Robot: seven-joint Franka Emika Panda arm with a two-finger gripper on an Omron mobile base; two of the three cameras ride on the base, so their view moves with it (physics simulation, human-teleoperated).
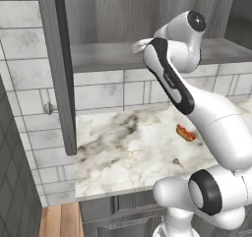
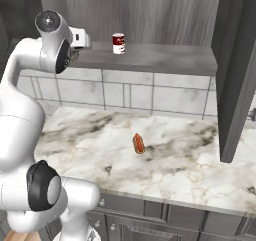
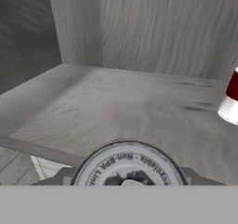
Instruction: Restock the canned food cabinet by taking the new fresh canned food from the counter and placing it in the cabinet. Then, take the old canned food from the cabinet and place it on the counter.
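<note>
The new can (image 3: 128, 167) is probably stiff, light and smooth-sided, best gripped across its round wall. The claw (image 3: 128, 181) seems clenched on it at the cabinet (image 2: 150, 15) shelf's edge; the raised arm reaches in, the old can (image 2: 118, 43) standing farther along.

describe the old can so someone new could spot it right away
Look at the grey wood-grain cabinet above the marble counter. On its shelf board stands the old can, small and upright, red upper band, white lower half, unlike the orange-red hot-dog-like item lying down on the counter.
</note>
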